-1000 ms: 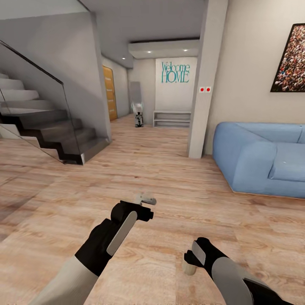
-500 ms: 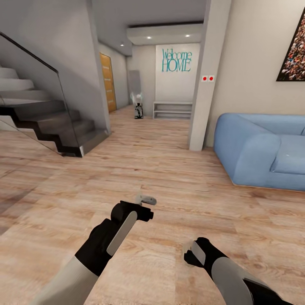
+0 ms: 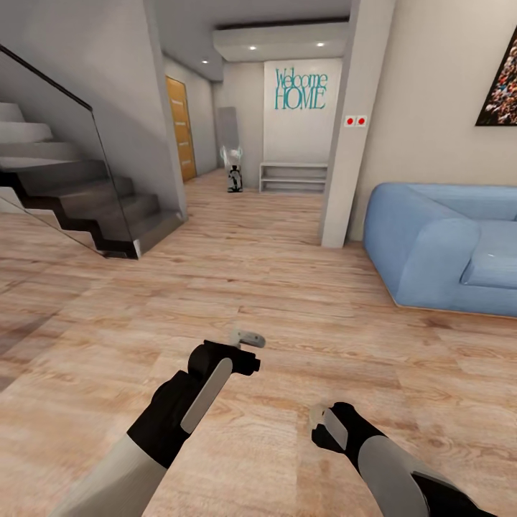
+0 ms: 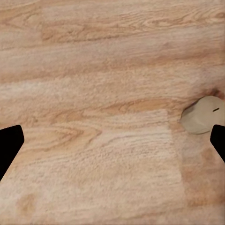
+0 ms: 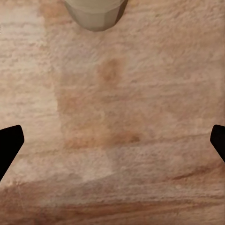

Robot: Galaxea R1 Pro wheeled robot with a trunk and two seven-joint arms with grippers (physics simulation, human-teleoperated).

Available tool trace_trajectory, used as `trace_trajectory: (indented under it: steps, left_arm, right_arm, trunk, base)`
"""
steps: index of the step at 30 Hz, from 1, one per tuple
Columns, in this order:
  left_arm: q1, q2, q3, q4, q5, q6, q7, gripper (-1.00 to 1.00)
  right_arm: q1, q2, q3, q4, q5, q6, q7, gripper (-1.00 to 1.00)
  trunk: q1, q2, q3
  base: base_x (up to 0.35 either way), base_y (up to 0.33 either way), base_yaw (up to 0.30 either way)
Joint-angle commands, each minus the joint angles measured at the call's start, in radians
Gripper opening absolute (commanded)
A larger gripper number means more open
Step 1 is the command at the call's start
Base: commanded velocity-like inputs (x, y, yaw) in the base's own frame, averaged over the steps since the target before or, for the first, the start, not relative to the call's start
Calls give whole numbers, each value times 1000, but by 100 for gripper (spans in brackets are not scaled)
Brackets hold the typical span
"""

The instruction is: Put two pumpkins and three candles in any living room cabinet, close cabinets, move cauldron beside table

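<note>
The same candle shows in the two wrist views, standing on the wooden floor (image 3: 301,301). The candle (image 4: 202,115) in the left wrist view is a squat, pale grey-green cylinder with a tiny dark wick on its flat top, lying just inside the black tip of one finger (image 4: 218,140) of the left tool (image 4: 112,145). The same candle (image 5: 95,13) in the right wrist view is cut by the frame edge, so only its rounded, matte side is seen, well ahead of the right tool (image 5: 112,143). Both tools stand wide open with nothing between the fingertips, bare planks filling the gap.

The head view gives the room instead: the left tool (image 3: 246,339), with pale grey fingers on a black wrist, and the right tool (image 3: 321,429), both held low over the floor. Its planks are light, matte, with a strong grain. To the right sits a soft, rounded blue sofa (image 3: 445,244); to the left, a dark staircase (image 3: 86,208) behind a glass panel. A square pale pillar (image 3: 352,129) stands between, and beyond it a wall carries teal "Welcome HOME" lettering (image 3: 300,90) above a low grey bench shelf (image 3: 293,177).
</note>
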Motion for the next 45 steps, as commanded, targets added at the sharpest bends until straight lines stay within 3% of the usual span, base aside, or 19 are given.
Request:
trace_trajectory:
  steps: [1,9,37,45]
  left_arm:
    - [-1,0,-1,-1,11,2,10,100]
    - [-1,0,0,-1,9,3,10,100]
    - [-1,0,-2,1,9,2,10,100]
    - [-1,0,-2,4,9,0,10,100]
  right_arm:
    - [0,1,-4,-2,3,6,-3,100]
    - [0,1,-4,-2,3,6,-3,100]
    - [0,1,-4,-2,2,6,-3,100]
    - [0,1,-4,-2,2,6,-3,100]
  trunk:
    - [0,0,-1]
    - [0,0,-1]
    - [0,0,-1]
    - [0,0,-1]
  base:
    - [0,0,0]
    - [56,0,0]
    - [298,-3,0]
    - [105,-32,0]
